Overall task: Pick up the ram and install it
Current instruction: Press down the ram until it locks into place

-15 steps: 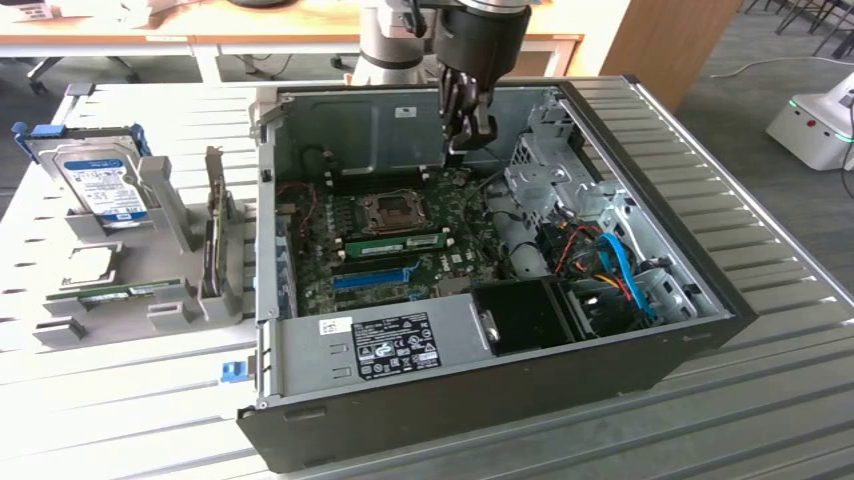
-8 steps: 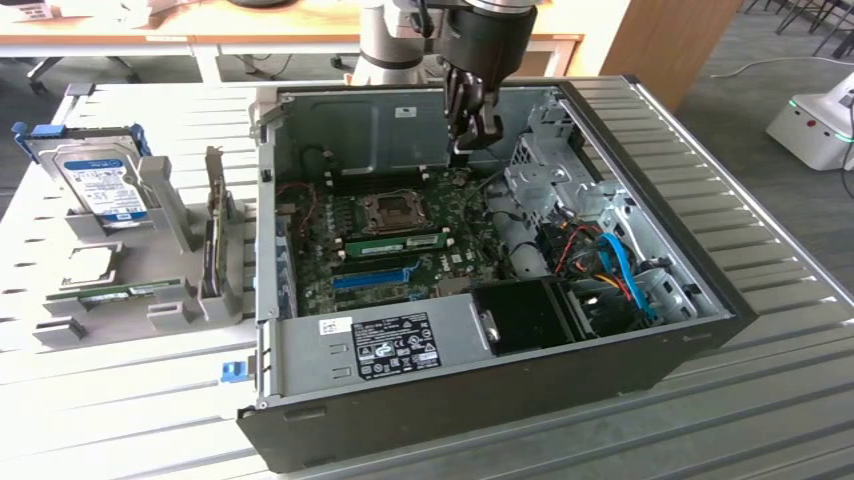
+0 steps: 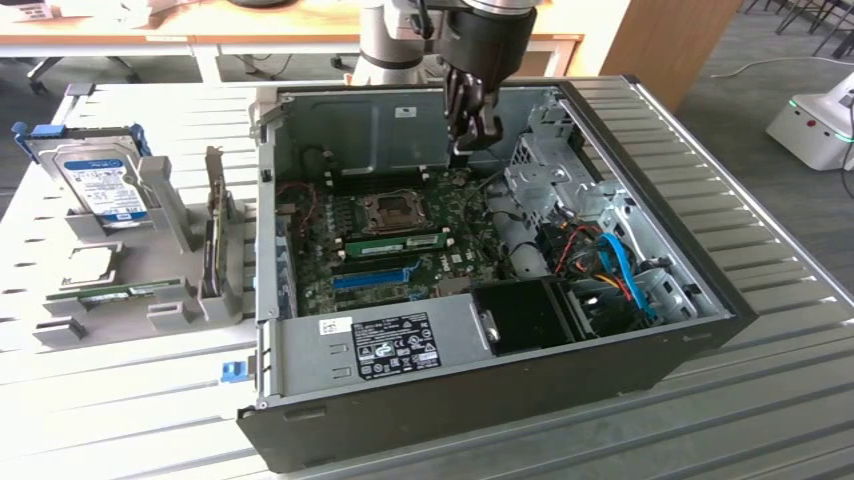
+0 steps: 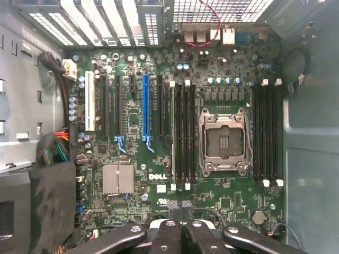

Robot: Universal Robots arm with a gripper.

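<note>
the exterior view takes in the whole open computer case (image 3: 534, 370) on the slatted table (image 3: 761, 400). a grey holder (image 3: 160, 225) at that view's left carries a hard drive (image 3: 104, 185) and a second green stick (image 3: 127, 292). the wrist view looks straight down on the motherboard (image 4: 233, 190), with its empty cpu socket (image 4: 222, 140) and a blue slot (image 4: 144, 106) laid out plainly. the ram (image 3: 398, 241) stands seated in a slot near the socket, and from the wrist it is seen edge-on. the arm hangs upright over the far side of the case, with the gripper (image 3: 469, 145) pointing down, raised above the board and apart from the ram. its fingers (image 4: 168, 238) are clenched together, grasping nothing.
</note>
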